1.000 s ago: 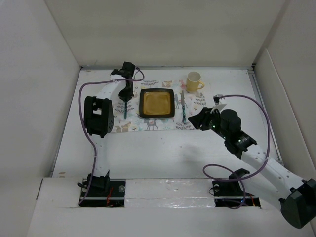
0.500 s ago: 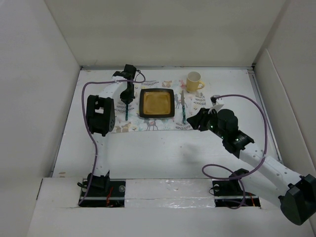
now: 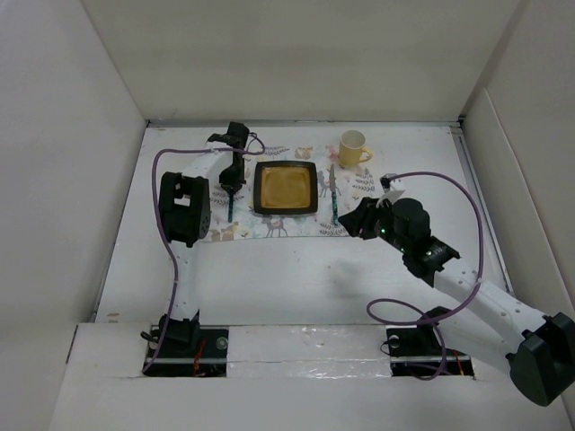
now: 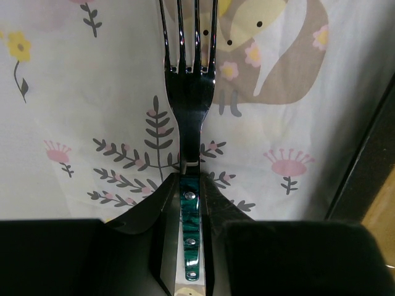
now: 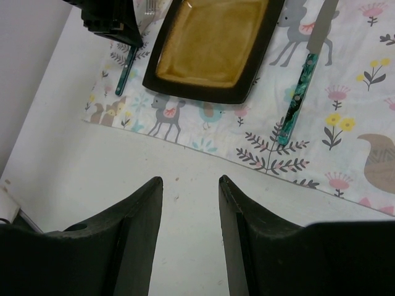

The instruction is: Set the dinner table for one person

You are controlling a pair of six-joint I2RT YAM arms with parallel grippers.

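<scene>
My left gripper [image 3: 233, 186] [image 4: 189, 179] is shut on the green handle of a fork [image 4: 190, 92], which lies flat on the deer-print placemat [image 4: 80, 123] left of the dark square plate [image 3: 286, 188]. The fork [image 3: 230, 205] points away from me. A green-handled knife [image 3: 333, 193] [image 5: 302, 74] lies right of the plate [image 5: 213, 46]. A yellow mug [image 3: 353, 148] stands at the placemat's far right corner. My right gripper [image 3: 359, 220] [image 5: 190, 180] is open and empty, over the bare dinner table [image 3: 287, 278] just in front of the placemat [image 5: 345, 142].
Off-white panel walls [image 3: 90, 135] close in the table on the left, back and right. The left arm's black housing [image 3: 182, 208] hangs over the placemat's left end. Purple cables [image 3: 467, 197] loop off both arms.
The left wrist has come down with the fork. The right gripper has edged a little left and nearer. Plate, knife and mug have stayed put.
</scene>
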